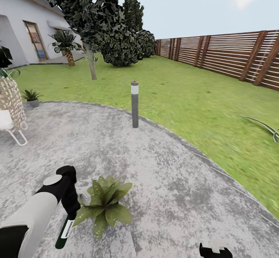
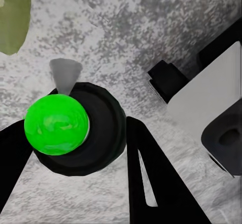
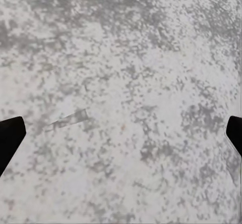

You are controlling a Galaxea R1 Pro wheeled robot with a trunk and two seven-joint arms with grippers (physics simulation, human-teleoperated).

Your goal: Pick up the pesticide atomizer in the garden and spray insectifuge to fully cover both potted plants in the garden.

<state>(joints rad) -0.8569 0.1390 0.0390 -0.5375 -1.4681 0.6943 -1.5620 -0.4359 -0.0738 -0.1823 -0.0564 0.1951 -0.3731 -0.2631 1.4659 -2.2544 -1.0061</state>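
Atomizer (image 1: 64, 229): slim dark bottle, white label, in left gripper (image 1: 71, 214).

Two potted plants sit on the patio (image 1: 174, 180): one (image 1: 104, 205) near its front edge, one (image 1: 31, 97) at its far left edge. One spray bottle (image 1: 64, 231), one bollard lamp (image 1: 135, 104), one fence (image 1: 228, 54).

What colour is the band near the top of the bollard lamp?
White, on the grey bollard lamp; clearest in the head view.
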